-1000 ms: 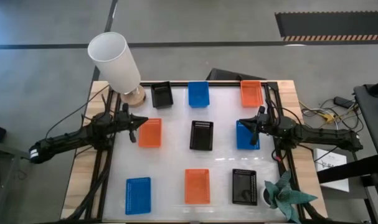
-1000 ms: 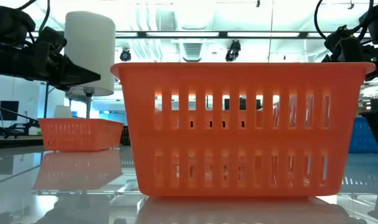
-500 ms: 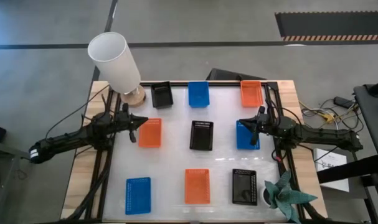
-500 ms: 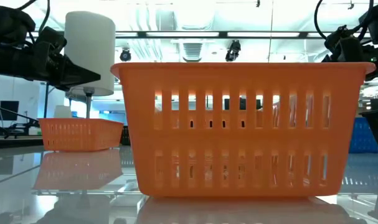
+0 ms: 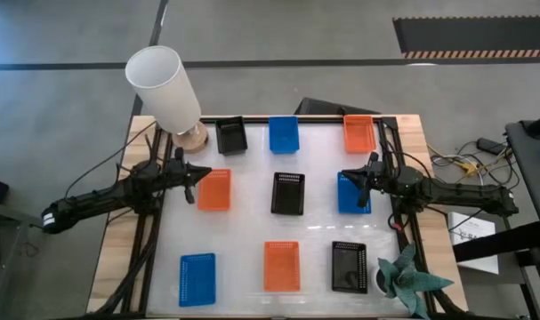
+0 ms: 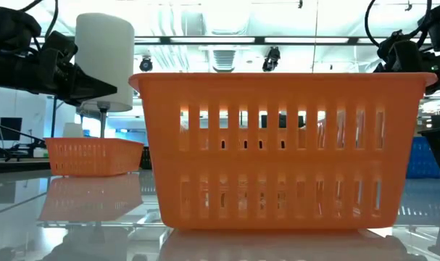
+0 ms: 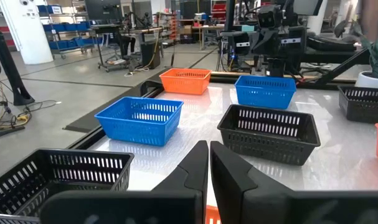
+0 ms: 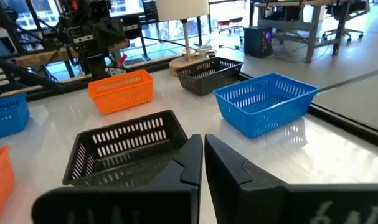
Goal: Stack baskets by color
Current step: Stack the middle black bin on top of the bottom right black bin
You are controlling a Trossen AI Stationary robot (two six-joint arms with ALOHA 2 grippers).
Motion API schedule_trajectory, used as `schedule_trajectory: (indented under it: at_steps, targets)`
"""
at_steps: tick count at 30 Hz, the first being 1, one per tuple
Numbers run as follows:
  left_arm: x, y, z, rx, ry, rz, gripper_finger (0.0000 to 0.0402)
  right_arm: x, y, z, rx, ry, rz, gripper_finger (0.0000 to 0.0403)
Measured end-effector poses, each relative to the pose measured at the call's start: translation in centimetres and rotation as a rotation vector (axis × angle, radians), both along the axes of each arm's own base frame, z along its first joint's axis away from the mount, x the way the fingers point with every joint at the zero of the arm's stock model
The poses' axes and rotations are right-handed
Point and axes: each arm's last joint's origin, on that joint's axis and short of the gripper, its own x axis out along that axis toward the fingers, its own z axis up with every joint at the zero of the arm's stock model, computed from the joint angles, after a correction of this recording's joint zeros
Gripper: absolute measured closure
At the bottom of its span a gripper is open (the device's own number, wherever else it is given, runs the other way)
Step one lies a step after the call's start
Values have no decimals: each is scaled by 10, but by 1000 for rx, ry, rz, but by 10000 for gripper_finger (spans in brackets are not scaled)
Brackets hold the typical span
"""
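While nine baskets are lying apart in a three-by-three grid on the table point(image 5: 403, 133), the high view is showing a black basket point(image 5: 231, 136), a blue basket point(image 5: 285, 134) and an orange basket point(image 5: 359, 133) along the far row, an orange one point(image 5: 214, 189), a black one point(image 5: 288, 193) and a blue one point(image 5: 350, 194) across the middle, and blue point(image 5: 197, 278), orange point(image 5: 281, 266) and black point(image 5: 349, 266) in the near row. The left gripper point(image 5: 192, 181) is hovering just left of the middle orange basket, the right gripper point(image 5: 366, 180) over the middle blue one. The low view is being filled by the near orange basket point(image 6: 281, 148), with another orange one point(image 6: 94, 156) farther left. The left wrist view is showing the left gripper point(image 7: 208, 163) with fingers pressed together, holding nothing. The right wrist view is showing the right gripper point(image 8: 202, 157) likewise closed and empty.
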Motion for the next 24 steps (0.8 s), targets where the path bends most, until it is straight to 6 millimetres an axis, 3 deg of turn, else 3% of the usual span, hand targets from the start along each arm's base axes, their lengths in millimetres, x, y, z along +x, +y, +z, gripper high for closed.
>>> schedule_trajectory:
  at_steps: [13,18,24]
  targets:
    - [0,0,0,0,0,0,400,3,2,26,51,-280,70,392]
    - [0,0,0,0,-1,0,400,12,-1,35,46,-205,-2,392]
    - [0,0,0,0,0,0,400,40,-5,41,74,-52,-39,392]
